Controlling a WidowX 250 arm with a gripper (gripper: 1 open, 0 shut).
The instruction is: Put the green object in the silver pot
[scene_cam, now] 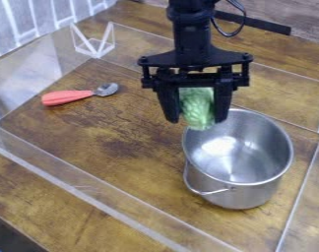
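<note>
By the pot's (237, 157) far-left rim, my tool (195, 106) is clamped across the green object (197, 106), which hangs upright. It looks light, stiff and bumpy; a mid-body grip suits.

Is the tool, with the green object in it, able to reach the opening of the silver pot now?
Probably yes. The tool holds the green object near the silver pot rim; the pot's mouth is uncovered and nothing stands between.
</note>
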